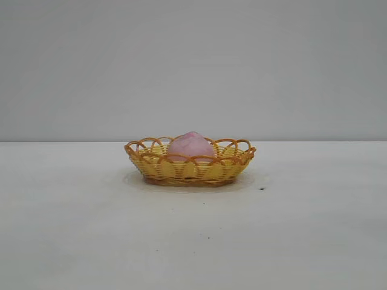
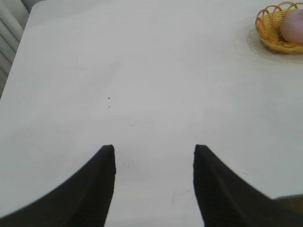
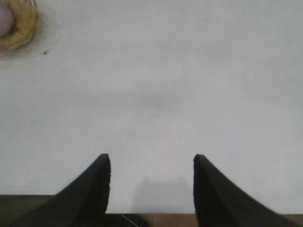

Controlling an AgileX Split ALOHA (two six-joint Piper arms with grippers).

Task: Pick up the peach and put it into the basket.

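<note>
Peach point(image 1: 190, 145) sits in the basket point(image 1: 151, 166). Looks light, rounded, maybe squashy, so I'd grip its widest sides. Left pincer point(image 2: 154, 153) and right pincer point(image 3: 151, 161) both apart, empty, over bare surface point(image 1: 72, 229).

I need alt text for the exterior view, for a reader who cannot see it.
A matte dusty-pink rounded peach sits inside a shallow oval yellow-orange wicker basket with a looped rim, at the middle of a plain white table. Behind is a bare grey wall; no robot arm shows in this view.
</note>
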